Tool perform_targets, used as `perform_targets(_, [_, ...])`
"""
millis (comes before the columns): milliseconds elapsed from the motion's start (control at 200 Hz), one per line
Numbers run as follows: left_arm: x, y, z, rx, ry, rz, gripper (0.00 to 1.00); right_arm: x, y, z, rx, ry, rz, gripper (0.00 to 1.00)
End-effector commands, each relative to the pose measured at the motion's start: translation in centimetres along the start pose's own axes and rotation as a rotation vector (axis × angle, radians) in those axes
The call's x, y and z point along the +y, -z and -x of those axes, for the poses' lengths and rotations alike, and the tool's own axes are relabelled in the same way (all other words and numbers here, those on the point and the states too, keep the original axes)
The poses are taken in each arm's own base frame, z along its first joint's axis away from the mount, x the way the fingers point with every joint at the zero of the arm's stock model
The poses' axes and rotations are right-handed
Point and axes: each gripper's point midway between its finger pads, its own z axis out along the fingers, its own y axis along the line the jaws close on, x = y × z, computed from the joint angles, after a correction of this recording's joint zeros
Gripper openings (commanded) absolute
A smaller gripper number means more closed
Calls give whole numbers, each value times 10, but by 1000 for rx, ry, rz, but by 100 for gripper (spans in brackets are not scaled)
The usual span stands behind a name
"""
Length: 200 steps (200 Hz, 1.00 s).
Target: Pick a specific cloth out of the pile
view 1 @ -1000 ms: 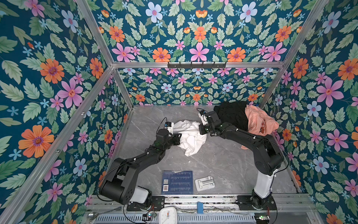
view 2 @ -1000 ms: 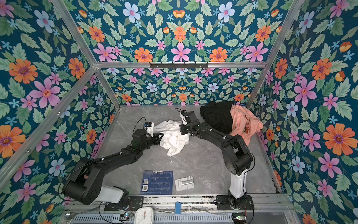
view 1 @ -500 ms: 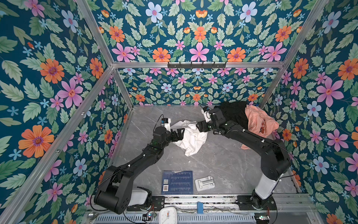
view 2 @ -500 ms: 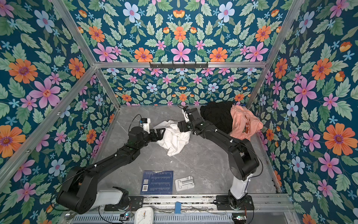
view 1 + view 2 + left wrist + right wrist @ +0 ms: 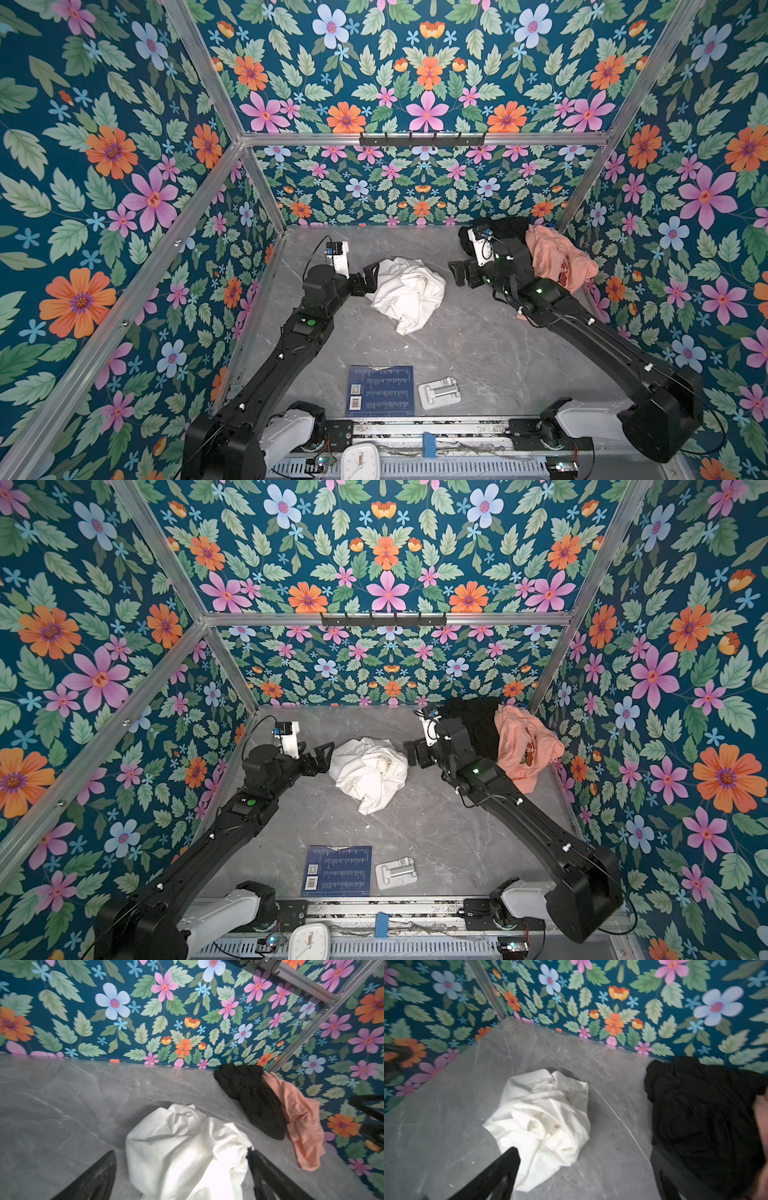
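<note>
The white cloth [image 5: 409, 291] [image 5: 370, 771] lies crumpled in a heap on the grey table, mid-back, apart from the pile. The pile is a black garment [image 5: 509, 235] [image 5: 478, 723] with a peach-orange shirt [image 5: 555, 259] [image 5: 525, 746] against it, in the back right corner. My left gripper [image 5: 368, 278] [image 5: 181, 1152] is open at the cloth's left edge. The cloth [image 5: 187, 1151] is not between its spread jaws. My right gripper [image 5: 459, 272] [image 5: 584, 1149] is open just right of the cloth [image 5: 544, 1118], holding nothing.
A blue booklet [image 5: 380, 390] and a small white plastic piece [image 5: 438, 392] lie near the front edge. A white clock [image 5: 359, 459] sits on the front rail. Floral walls close in three sides, and a black hook bar [image 5: 422, 139] hangs on the back wall.
Both grippers have opened and let go of the white cloth. It has settled into a heap on the table. Both arms have drawn back, the right towards the pile.
</note>
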Motion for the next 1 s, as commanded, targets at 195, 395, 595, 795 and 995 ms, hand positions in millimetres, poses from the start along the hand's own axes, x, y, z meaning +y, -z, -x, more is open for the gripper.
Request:
perform_targets(195, [149,18,-58,-116,-224,693,84,-112,-3,-92,-152,87,-413,99])
perform_targets(395, [181,-5,-80,-67,-245,670,80,-131,-10,-127,-124,112,-487,99])
perform_targets(595, [186,-27,-82,-77,-240,584,72,-168,4,-148,-169,-42,-518,99])
perform_targets(795, [188,-21,-90,-128,-203,488,76,-186,-8,-166,-200,-150,-445,99])
perform_targets(995, [187,-16,-86,-174,-215,496,100,-189,-16,-165,-190,-174,-384,99])
